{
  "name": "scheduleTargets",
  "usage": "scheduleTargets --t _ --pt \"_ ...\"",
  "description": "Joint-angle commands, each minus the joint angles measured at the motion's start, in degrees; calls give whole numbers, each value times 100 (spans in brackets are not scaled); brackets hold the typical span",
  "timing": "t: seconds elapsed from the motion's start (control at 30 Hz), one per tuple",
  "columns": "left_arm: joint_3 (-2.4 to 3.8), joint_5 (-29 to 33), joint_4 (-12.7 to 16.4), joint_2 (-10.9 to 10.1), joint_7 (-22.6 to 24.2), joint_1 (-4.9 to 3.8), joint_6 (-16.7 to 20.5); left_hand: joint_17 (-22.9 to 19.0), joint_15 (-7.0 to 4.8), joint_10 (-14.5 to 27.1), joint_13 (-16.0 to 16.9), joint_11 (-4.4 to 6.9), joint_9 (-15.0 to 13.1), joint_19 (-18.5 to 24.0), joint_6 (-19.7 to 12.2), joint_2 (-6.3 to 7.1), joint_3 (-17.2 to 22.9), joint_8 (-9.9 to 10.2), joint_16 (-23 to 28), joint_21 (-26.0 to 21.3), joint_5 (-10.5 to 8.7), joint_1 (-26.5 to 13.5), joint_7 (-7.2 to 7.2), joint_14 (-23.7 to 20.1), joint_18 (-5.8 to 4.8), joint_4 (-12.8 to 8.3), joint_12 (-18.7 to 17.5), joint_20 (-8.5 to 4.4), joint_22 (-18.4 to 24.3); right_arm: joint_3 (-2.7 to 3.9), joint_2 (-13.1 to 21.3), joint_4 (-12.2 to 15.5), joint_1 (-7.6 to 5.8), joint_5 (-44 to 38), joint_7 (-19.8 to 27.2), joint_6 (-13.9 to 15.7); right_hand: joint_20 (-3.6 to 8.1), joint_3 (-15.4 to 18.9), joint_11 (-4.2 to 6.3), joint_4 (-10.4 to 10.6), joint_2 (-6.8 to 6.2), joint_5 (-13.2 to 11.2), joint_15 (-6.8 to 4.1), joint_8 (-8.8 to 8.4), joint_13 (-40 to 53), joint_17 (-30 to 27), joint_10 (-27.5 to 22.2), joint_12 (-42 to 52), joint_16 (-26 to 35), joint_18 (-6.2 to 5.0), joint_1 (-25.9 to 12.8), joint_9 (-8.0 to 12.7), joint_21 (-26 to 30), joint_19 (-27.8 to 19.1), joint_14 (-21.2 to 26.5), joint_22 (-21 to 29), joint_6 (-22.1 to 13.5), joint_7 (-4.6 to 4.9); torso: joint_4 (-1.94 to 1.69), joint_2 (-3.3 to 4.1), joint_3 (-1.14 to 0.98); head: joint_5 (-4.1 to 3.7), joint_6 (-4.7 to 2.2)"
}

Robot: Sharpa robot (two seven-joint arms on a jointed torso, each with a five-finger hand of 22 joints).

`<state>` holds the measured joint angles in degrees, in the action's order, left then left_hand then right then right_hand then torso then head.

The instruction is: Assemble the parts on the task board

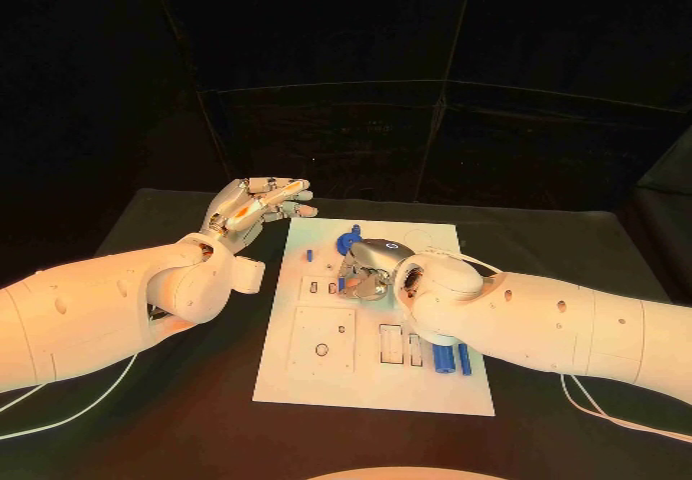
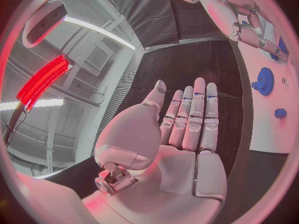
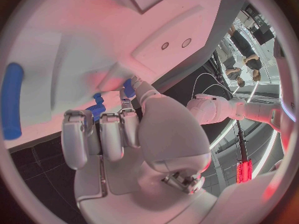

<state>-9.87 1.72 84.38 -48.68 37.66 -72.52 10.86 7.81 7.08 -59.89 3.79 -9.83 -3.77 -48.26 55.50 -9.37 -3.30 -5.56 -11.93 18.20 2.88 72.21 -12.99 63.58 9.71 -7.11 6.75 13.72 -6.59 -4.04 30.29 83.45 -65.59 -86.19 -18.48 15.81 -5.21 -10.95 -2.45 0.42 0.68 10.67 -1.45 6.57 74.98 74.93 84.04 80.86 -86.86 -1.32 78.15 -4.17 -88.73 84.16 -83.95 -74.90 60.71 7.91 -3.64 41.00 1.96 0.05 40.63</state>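
Observation:
The white task board (image 1: 332,372) lies in the middle of the black table. My right hand (image 1: 372,270) is bent down over its far middle, fingers curled. In the right wrist view its thumb and fingertips (image 3: 124,127) pinch a small blue part (image 3: 127,88) above the board (image 3: 93,35). A blue gear (image 1: 351,242) sits just beyond that hand. My left hand (image 1: 260,205) hovers off the board's far left corner, fingers straight and apart, holding nothing. The left wrist view shows its flat palm (image 2: 187,134), the gear (image 2: 264,80) and a small blue peg (image 2: 280,113).
Two long blue parts (image 1: 450,358) lie at the board's near right; one of them (image 3: 12,99) curves along the rim of the right wrist view. A small blue peg (image 1: 307,255) stands near the board's left edge. Black table surrounds the board.

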Motion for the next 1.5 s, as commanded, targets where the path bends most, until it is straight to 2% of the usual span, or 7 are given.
scheduleTargets --t 0.03,0.43,0.97,1.1,1.17,1.37,1.5 --pt "5 -17 4 2 28 -9 -44 9 -8 -32 0 11 0 -56 47 -53 -5 28 22 -32 20 2 0 46 87 -44 -23 0 7 -31 1 3 32 -68 -115 -253 31 -32 4 -18 -41 -23 -11 -45 668 722 26 -33 21 58 -46 -8 -1 359 -442 -1222 79 -65 1 -1 2 2 1" --pt "5 -17 6 -2 22 -9 -43 9 -8 -32 0 11 0 -56 47 -53 -5 28 22 -32 20 2 0 46 87 -44 -23 0 7 -31 4 4 33 -138 -205 -136 -33 54 -100 29 -291 5 72 -243 506 677 -110 -235 45 45 -267 38 26 316 -432 -1167 -240 59 -6 -1 0 -9 -6" --pt "5 -17 3 -5 14 -9 -45 9 -8 -32 0 11 0 -56 47 -53 -5 28 22 -32 20 2 0 46 87 -44 -23 0 7 -31 -7 13 33 -154 -257 26 -94 130 -158 58 -396 -37 128 -285 435 655 -175 -321 59 37 -348 30 42 293 -426 -1138 -463 114 -3 -2 -1 -14 -2" --pt "5 -17 2 -5 12 -9 -47 9 -8 -32 0 11 0 -56 47 -53 -5 28 22 -32 20 2 0 46 87 -44 -23 0 7 -32 -3 26 33 -178 -299 112 -113 214 -171 115 -457 -191 142 -283 418 650 -189 -338 62 34 -426 24 47 286 -425 -1130 -550 124 -6 1 -2 -16 -2" --pt "5 -17 1 -4 9 -9 -49 9 -8 -32 0 11 0 -56 47 -53 -5 28 22 -32 20 2 0 46 87 -44 -23 0 7 -32 3 42 33 -195 -315 190 -123 291 -187 164 -517 -304 155 -294 398 638 -207 -361 69 31 -481 29 53 277 -422 -1119 -652 141 -5 0 -2 -16 -2" --pt "5 -36 -11 -2 -47 -8 -34 14 -8 -50 -1 13 0 -57 60 -47 -6 37 47 -43 20 -3 2 52 87 -62 -38 0 19 -32 84 187 39 -286 -193 667 -179 648 -262 396 -695 -256 216 -284 364 637 -247 -391 72 28 -532 33 62 267 -421 -1106 -991 218 -7 -2 -7 -17 -8" --pt "5 -227 -22 -14 -187 -7 18 126 -113 -215 11 87 -7 -297 175 -37 -25 30 -59 65 26 -58 67 405 103 -84 -37 -90 -7 -30 243 375 41 -281 161 1099 -203 801 -281 541 -737 -256 237 -265 366 645 -248 -381 69 30 -406 25 59 274 -422 -1115 -1068 241 1 -8 -12 -10 -18"
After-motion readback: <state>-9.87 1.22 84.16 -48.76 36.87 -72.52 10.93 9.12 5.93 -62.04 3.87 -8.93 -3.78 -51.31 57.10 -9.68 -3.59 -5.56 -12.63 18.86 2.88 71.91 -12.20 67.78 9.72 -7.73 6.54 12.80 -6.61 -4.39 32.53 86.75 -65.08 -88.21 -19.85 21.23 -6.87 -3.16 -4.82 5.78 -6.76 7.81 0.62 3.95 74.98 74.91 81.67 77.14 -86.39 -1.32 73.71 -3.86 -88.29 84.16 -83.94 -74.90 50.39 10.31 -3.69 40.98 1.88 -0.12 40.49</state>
